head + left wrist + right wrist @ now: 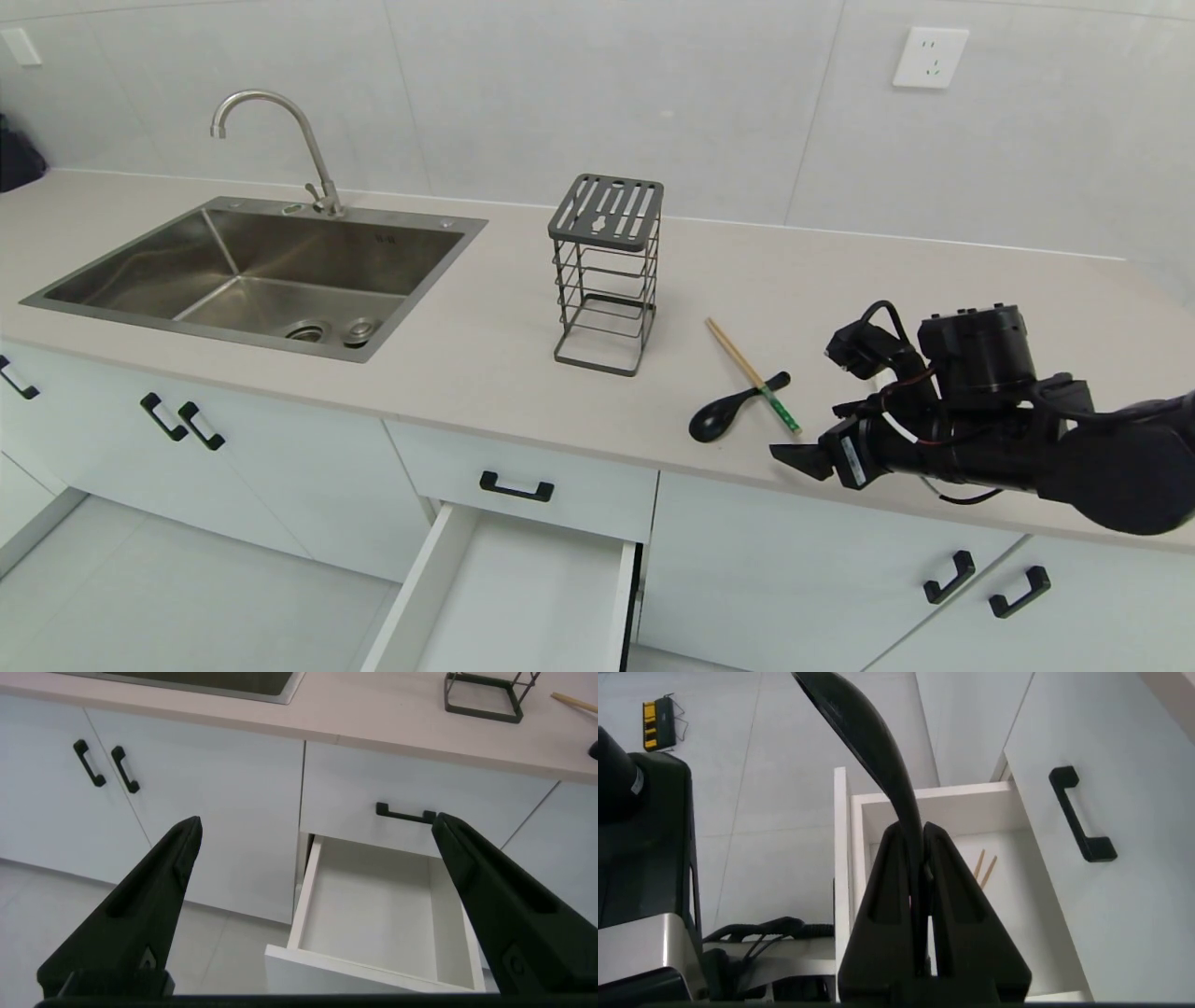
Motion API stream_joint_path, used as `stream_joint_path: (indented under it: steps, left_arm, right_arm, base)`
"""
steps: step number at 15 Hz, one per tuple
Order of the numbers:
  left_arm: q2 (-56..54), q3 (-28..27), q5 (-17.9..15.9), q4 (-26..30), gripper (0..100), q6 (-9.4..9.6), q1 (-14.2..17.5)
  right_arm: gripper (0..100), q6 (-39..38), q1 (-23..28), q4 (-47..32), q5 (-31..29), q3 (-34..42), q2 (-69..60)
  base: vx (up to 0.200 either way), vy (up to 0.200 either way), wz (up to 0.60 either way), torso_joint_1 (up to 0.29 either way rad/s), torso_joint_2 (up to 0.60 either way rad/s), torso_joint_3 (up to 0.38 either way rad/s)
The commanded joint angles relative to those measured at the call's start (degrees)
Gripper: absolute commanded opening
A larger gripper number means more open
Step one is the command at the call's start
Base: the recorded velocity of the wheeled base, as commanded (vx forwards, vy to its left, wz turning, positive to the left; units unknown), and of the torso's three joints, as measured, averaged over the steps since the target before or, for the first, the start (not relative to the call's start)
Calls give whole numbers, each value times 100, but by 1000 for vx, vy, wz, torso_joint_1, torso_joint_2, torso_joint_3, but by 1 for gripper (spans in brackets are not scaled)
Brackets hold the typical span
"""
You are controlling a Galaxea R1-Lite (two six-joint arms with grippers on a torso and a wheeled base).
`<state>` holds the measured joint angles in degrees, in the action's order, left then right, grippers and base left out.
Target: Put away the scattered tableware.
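One curved black spoon (864, 737) lies on the counter by the right gripper (915, 838), which is open and empty. The bowl end points left.

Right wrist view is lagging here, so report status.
Left gripper open. Right gripper open and empty, beside black spoon. On counter: spoon, chopstick. Nothing blocks drawer.

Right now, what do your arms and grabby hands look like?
My right arm is black and rounded, with black cables, a thin red wire and a white label by the right gripper. The left gripper has two black wedge-shaped fingers; the right gripper's look the same.
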<state>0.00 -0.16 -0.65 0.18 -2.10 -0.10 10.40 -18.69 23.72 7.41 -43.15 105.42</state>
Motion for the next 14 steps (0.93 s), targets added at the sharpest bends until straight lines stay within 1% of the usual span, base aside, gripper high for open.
stream_joint_path:
  steps: [1, 5, 7, 14]
  left_arm:
    - [9, 7, 3, -1, 100, -1, 1]
    - [9, 7, 3, -1, 100, -1, 1]
    - [9, -2, 12, -1, 100, -1, 1]
    - [9, 7, 12, -1, 100, -1, 1]
  right_arm:
    - [100, -3, 23, 1, -12, -246, 347]
    - [100, -20, 14, 1, -38, -598, 743]
    - [100, -47, -3, 1, -275, -773, 901]
    - [100, -47, -74, 18, -293, -1151, 1252]
  base:
    - [0, 0, 0, 0, 0, 0]
    - [0, 0, 0, 0, 0, 0]
    - [0, 0, 0, 0, 0, 0]
    - [0, 0, 0, 0, 0, 0]
